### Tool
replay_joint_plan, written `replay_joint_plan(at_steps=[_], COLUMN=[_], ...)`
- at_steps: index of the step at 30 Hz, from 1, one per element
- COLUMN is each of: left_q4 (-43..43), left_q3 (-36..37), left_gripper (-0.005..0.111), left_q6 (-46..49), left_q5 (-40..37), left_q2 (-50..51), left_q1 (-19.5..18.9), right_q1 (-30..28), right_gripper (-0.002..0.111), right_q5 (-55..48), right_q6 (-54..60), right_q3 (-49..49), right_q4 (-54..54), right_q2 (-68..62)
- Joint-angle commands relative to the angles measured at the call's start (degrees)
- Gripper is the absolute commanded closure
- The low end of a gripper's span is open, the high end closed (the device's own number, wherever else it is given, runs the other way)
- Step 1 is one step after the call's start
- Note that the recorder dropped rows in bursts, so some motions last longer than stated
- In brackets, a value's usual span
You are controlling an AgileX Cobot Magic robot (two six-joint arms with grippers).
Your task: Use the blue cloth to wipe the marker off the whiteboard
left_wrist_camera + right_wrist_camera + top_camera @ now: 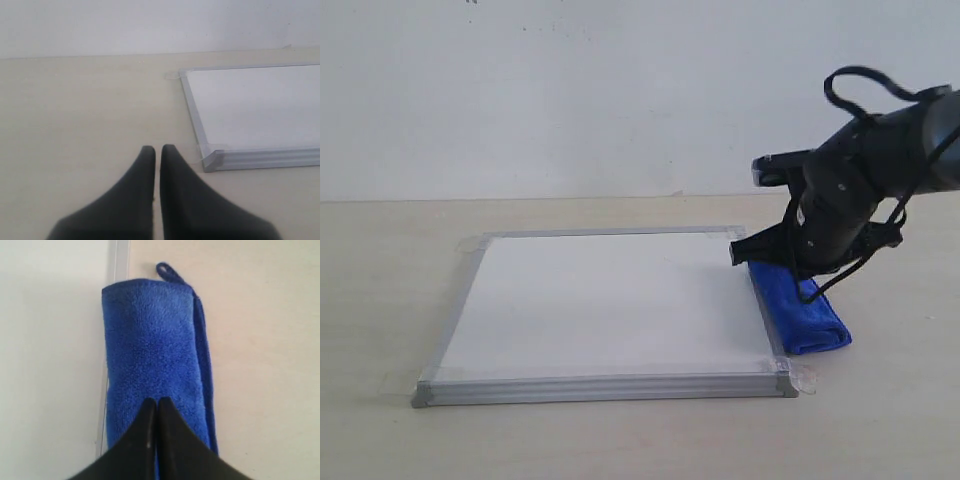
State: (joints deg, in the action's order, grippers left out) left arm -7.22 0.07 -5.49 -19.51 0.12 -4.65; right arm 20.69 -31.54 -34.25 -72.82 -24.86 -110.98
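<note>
The whiteboard [610, 300] lies flat on the table, and its white face shows no red marker line in any view. The blue cloth [805, 315] lies folded on the table along the board's right frame edge. My right gripper [760, 250] sits over the cloth's far end. In the right wrist view this gripper [157, 401] is shut, fingertips together over the cloth [150, 335], with no fabric between them. The cloth's loop tag [167, 271] points away from me, next to the board [50, 340]. My left gripper [158, 148] is shut over bare table near a corner of the board [255, 105].
Clear tape tabs [805, 378] hold the board's corners to the beige table. A white wall stands behind the table. The left arm is outside the exterior view.
</note>
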Motion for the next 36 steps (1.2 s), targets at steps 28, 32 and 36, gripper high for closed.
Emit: replay_joint_plan(at_steps=[28,32,36], left_q4=[0.4,0.4,0.4], left_q3=[-0.1,-0.1,-0.1], left_gripper=[0.103,0.103,0.103], left_q6=[0.1,0.1,0.1], left_q5=[0.1,0.1,0.1], left_q2=[-0.1,-0.1,-0.1], left_q1=[0.3,0.3,0.3], right_q1=[2.7,2.7,2.7], right_gripper=[0.108,0.108,0.108], right_q5=[0.6,0.8,0.9], right_q6=[4.8,4.8,4.8], right_q3=[19.5,19.5,19.5], right_q4=[5.5,5.5,5.5], right_q2=[25.8,25.8,25.8])
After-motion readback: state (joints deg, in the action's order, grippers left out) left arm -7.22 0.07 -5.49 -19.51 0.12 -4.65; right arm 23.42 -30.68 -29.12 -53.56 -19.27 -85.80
